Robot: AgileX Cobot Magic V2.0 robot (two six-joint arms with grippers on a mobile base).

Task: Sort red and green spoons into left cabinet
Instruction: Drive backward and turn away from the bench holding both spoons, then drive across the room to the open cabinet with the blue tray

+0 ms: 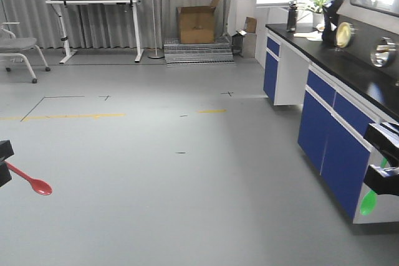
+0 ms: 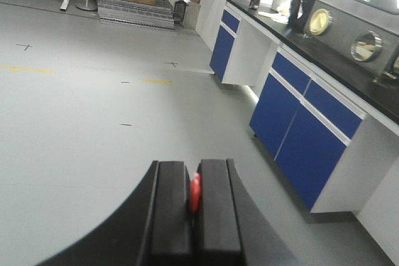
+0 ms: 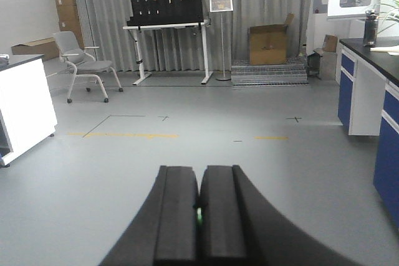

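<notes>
Red spoon [image 1: 28, 180]: clamped by the handle in the left gripper [image 2: 193, 172], bowl end sticking out and drooping over bare floor. The jaws are closed down to the thickness of the handle; the left wrist view shows only a red sliver between the pads.

Green spoon [image 1: 369, 202]: held the same way in the right gripper [image 3: 200, 175], jaws pinched tight with a green glint in the seam. Its bowl hangs low, just beside the blue cupboard doors [image 1: 327, 135] under the black counter [image 1: 349, 66].

Left cabinet: only at the left edge of the right wrist view; both spoons are still held, so neither spoon is delivered. My read is that we are in transit.

Risks:
- Each spoon is gripped on a thin handle with a long overhang. A jolt from the base could swing or slip it.
- The green bowl could catch the cupboard front if I turn right.

Containers: cardboard box [image 1: 198, 24] by the curtain, flaps open, contents not visible. The cupboard doors are closed, so their contents are hidden.
</notes>
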